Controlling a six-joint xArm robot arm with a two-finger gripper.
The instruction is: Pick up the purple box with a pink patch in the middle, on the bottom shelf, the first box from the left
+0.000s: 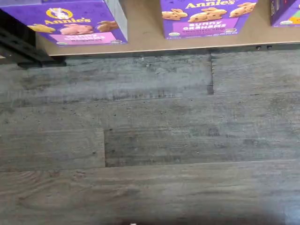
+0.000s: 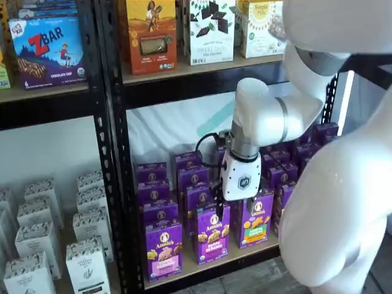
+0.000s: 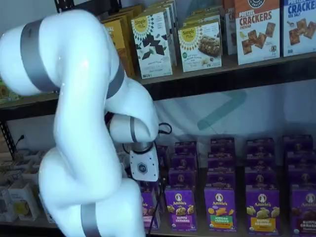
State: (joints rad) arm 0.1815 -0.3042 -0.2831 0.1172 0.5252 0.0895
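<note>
Operator: Placement of the purple box [image 2: 163, 248] is requested

Observer: It is seen upright at the front of the bottom shelf [image 2: 190, 271], as the leftmost box of the front row. A round white logo is carried near its top and a pink patch across its lower front. In the wrist view the same box [image 1: 70, 23] is found close to the front edge of the tan board [image 1: 140, 28], with a black rail [image 1: 140, 50] along that edge and grey plank floor [image 1: 150, 140] filling most of the picture.

Operator: What is placed beside it?

Observer: A purple Bunny Grahams box [image 2: 212, 236] is set just beside it, apart by a narrow gap, and a purple box with a green patch [image 2: 256, 220] is placed further along. More purple boxes are stacked in rows behind.

Operator: How is the gripper [image 2: 234, 205] held?

Observer: It is hung from the white arm in front of the shelf, over the floor and about in line with the gap between the Bunny Grahams box and the purple box. Its fingers are spread wide and nothing is gripped between them. No contact with the purple box is seen; the two are kept apart
</note>
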